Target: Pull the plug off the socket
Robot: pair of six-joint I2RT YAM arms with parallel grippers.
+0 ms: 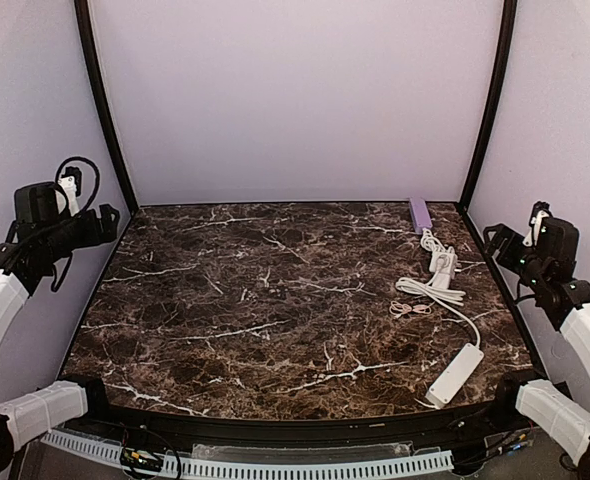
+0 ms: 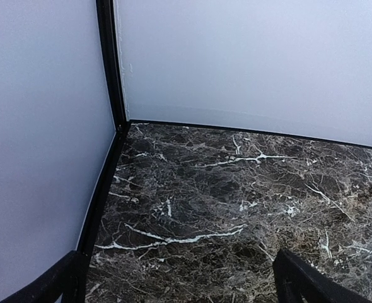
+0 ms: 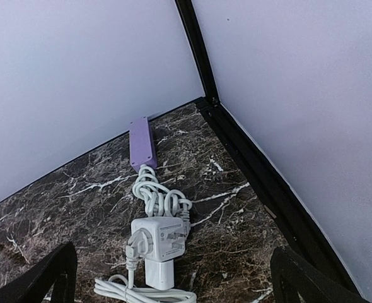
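Observation:
The socket (image 3: 157, 235), a small white cube, lies on the dark marble table near the right wall; in the top view the socket (image 1: 442, 262) is at the right rear. The plug (image 3: 137, 245) sits in the cube's left face, and its thick white cord (image 3: 142, 291) coils below. That cord (image 1: 430, 290) runs to the long white power strip (image 1: 455, 373). My right gripper (image 1: 497, 243) hovers open above and to the right of the cube, its fingers (image 3: 47, 278) wide apart. My left gripper (image 1: 105, 222) is open at the far left, with bare marble between its fingers (image 2: 306, 281).
A purple power strip (image 3: 142, 142) lies against the back wall, its knotted white cord (image 3: 161, 199) reaching the cube. A white adapter block (image 3: 159, 275) sticks out of the cube's near face. Black frame posts (image 1: 100, 110) and pale walls enclose the table (image 1: 275, 300).

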